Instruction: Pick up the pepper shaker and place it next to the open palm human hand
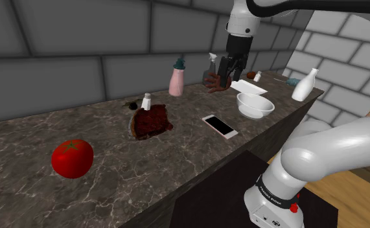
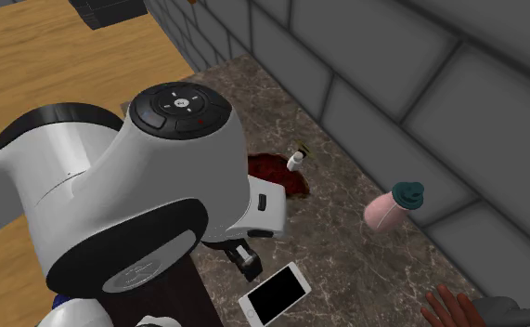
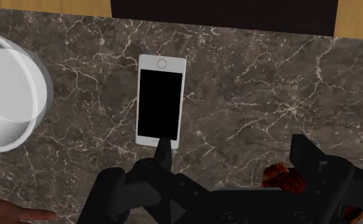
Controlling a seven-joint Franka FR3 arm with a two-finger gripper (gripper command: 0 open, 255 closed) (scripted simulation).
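Grey block wall (image 1: 80, 39) behind, dark veined marble table (image 1: 190, 152) below. The white arm (image 1: 319, 155) bends up from its stand and hangs the black gripper (image 1: 231, 70) fingers-down over the far stretch, fingers spread with nothing between them. A round, smooth white bowl (image 1: 254, 107) sits just beside the gripper, and a reddish-brown open-palm hand (image 1: 213, 82) lies close on its other side. Well off sits a glossy red tomato (image 1: 72, 158), and nearer, a lumpy dark-red mass (image 1: 150, 122). A pink bottle (image 1: 177, 80) with a teal cap stands by the wall. A flat white phone (image 3: 161, 98) with a black screen lies below the gripper. The pepper shaker (image 1: 146, 101), small, white and white-capped, stands upright at the lump's far edge, well away from the gripper.
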